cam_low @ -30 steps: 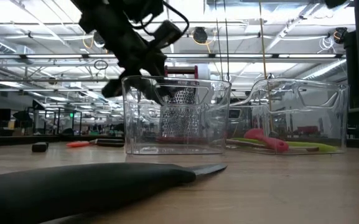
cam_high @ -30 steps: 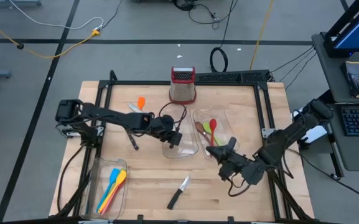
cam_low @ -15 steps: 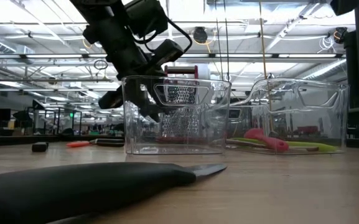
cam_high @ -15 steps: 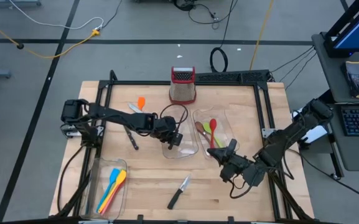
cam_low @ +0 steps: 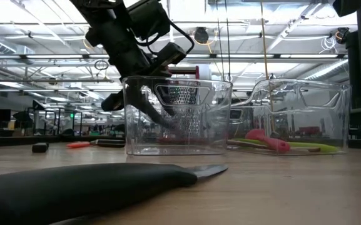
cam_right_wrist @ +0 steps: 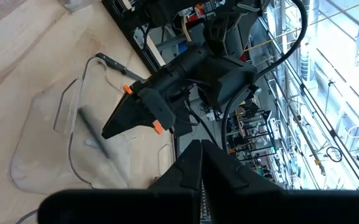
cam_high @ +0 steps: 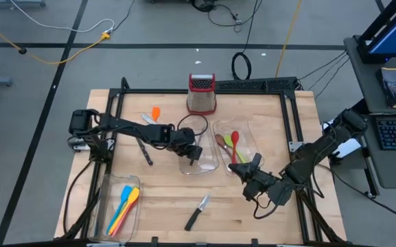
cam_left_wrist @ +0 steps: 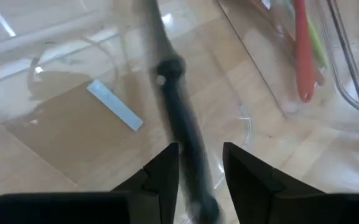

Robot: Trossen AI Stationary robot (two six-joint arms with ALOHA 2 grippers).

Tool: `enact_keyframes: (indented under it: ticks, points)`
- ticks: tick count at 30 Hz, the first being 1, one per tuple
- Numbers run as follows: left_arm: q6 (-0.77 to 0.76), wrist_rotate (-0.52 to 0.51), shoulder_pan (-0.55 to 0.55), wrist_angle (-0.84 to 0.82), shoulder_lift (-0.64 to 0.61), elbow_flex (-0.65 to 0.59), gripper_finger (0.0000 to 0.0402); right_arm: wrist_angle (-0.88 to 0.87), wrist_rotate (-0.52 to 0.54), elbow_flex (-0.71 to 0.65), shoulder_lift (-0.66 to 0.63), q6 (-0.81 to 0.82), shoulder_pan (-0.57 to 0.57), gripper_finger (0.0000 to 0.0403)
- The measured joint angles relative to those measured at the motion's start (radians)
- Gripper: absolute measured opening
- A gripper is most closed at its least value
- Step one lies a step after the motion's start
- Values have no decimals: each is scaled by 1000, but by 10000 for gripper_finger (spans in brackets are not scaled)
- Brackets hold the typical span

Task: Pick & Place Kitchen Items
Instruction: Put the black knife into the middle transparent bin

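Left pincer (cam_left_wrist: 201, 163) parted over knife (cam_left_wrist: 178, 118), inside clear tray (cam_high: 208, 165)

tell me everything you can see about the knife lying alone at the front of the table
The knife has a thick black handle and a short, pointed steel blade. It lies flat on the bare wooden table, slanted, blade tip toward the far side and handle toward the front edge. Nothing touches it; neither gripper is near it.

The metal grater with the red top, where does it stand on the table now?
In the high view the grater stands upright at the table's far edge, near the middle, just beyond the two clear trays.
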Motion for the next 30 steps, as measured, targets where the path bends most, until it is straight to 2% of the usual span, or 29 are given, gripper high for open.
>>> enact_keyframes:
  ticks: [6,10,13,17,20,24,27,30]
  points:
    - [27,8,5,29,-14,-3,131,0,0,0,0,-1,0,0]
    - [27,103,28,38,-65,-3,132,0,0,0,0,-2,0,0]
    - [34,157,46,33,-133,-3,133,0,0,0,0,-2,0,0]
    - [65,148,53,17,-280,-3,133,0,0,0,0,1,0,0]
    - [84,56,51,-69,-404,-3,133,0,0,0,0,1,0,0]
    - [72,-150,47,-313,-555,-2,133,0,0,0,0,1,0,0]
    - [-16,-286,48,-521,-622,-2,133,0,0,0,0,1,0,0]
    - [-67,-333,57,-656,-645,-2,133,0,0,0,0,2,0,0]
